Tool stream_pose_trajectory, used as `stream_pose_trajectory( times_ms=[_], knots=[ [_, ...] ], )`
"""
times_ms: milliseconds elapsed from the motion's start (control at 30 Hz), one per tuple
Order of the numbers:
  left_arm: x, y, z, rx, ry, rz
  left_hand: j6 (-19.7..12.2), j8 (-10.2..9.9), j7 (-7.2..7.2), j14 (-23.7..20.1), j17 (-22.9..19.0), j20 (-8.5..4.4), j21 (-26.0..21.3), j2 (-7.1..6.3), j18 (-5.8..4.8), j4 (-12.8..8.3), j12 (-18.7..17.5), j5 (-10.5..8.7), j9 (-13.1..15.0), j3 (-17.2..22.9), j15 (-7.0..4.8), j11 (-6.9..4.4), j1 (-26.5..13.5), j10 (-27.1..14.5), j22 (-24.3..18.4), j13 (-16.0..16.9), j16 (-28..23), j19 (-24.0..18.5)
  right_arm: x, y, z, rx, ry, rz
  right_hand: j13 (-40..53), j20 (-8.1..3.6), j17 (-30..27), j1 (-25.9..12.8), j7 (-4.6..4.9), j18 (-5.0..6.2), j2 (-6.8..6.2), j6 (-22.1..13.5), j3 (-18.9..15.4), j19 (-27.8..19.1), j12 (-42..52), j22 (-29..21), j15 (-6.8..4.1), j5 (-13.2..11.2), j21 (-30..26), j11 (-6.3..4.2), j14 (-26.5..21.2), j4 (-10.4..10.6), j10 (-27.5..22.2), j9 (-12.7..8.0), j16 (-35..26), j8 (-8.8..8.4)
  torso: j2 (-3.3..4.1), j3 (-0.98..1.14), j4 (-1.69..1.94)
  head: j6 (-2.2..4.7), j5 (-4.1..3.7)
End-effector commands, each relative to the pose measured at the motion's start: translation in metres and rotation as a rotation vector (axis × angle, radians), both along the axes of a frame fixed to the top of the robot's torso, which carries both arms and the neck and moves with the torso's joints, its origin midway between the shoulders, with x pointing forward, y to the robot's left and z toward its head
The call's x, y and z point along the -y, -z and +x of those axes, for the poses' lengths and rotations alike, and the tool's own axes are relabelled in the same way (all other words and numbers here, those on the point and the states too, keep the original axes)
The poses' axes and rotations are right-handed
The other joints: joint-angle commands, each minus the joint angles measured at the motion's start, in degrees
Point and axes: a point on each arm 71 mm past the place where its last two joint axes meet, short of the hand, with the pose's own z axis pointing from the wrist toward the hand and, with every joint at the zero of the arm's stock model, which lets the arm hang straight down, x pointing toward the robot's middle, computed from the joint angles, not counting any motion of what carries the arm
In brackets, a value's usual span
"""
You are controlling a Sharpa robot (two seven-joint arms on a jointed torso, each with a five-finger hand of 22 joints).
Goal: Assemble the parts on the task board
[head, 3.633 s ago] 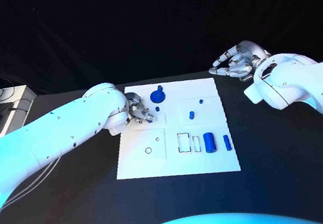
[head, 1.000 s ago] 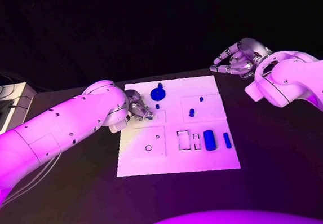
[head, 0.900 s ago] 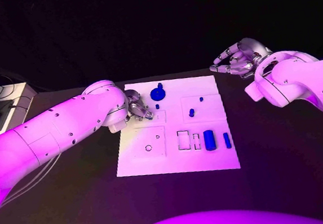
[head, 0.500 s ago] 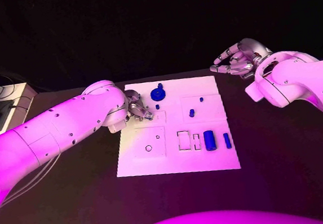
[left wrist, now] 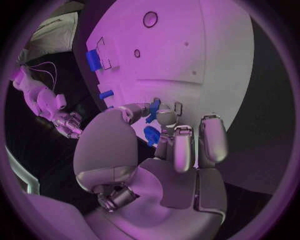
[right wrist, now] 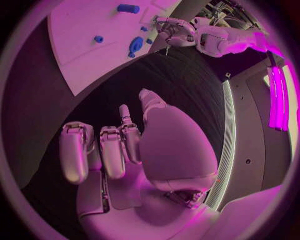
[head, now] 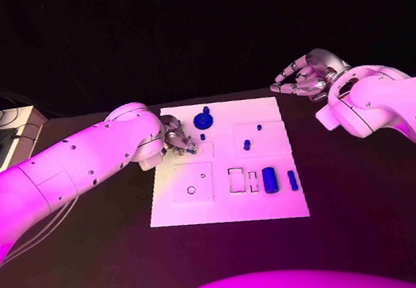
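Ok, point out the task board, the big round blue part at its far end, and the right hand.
task board (head: 276, 207): head view, bare near corner of the plate.
round blue part (head: 204, 121): head view, middle of its disc.
right hand (head: 304, 78): head view, middle of the hand.

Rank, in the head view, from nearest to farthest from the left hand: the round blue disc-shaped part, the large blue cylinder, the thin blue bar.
Measured from the left hand:
1. Round blue disc-shaped part, at the board's far edge, just beside the hand.
2. Large blue cylinder, lying in the board's near right area.
3. Thin blue bar, right of the cylinder, nearest the board's right edge.
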Motion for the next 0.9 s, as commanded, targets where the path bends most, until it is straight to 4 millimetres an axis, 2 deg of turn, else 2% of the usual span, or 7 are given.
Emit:
stream_pose_trajectory(
  times_ms=[33,667,900],
  knots=[
    [0.0005,0.0057,-0.0027,-0.032,0.002,0.006,0.36,-0.40,-0.20,5.12,12.12,0.07,-0.37,-0.03,-1.02,-4.68,-0.28,-0.35,-0.07,3.84,0.23,-0.06,-0.73,-0.25,-0.05,-0.16,-0.38,-0.07,-0.0015,-0.0001,-0.0002,0.003,-0.018,-0.004,6.88,-0.44,9.23,-0.57,0.13,0.59,-0.07,-0.39,0.33,2.55,-0.22,9.48,-0.53,0.33,-0.19,-0.01,4.58,-0.03,-0.48,0.08,-0.37,0.16,-0.02,0.02,0.03,-0.07,0.06],
    [0.0018,0.0050,-0.0022,-0.022,-0.002,-0.005,1.12,-1.12,-0.20,5.09,12.03,-0.02,-0.60,0.34,-1.01,-2.36,-0.25,-0.56,-0.22,-3.57,0.19,-0.07,-0.66,-0.57,-0.16,-0.28,-0.44,-0.06,-0.0016,0.0001,0.0000,0.001,-0.019,-0.005,6.84,-0.44,9.13,-0.59,0.13,0.57,-0.06,-0.41,0.35,2.58,-0.26,9.54,-0.53,0.33,-0.11,-0.01,4.56,-0.02,-0.52,0.09,-0.40,0.18,-0.03,-0.03,0.00,-0.09,0.01],
    [0.0022,0.0046,-0.0017,-0.014,-0.005,-0.007,1.19,-1.23,-0.20,5.08,12.01,-0.03,-0.66,0.49,-0.99,-1.81,-0.28,-0.61,-0.18,-5.20,0.19,-0.06,-0.32,-0.65,-0.21,-0.35,-0.45,-0.08,-0.0015,0.0001,0.0001,0.001,-0.019,-0.005,6.84,-0.44,9.13,-0.59,0.13,0.57,-0.06,-0.41,0.35,2.58,-0.26,9.54,-0.53,0.33,-0.11,-0.01,4.56,-0.02,-0.52,0.09,-0.40,0.18,-0.05,0.02,-0.02,-0.14,0.00]
  ],
)
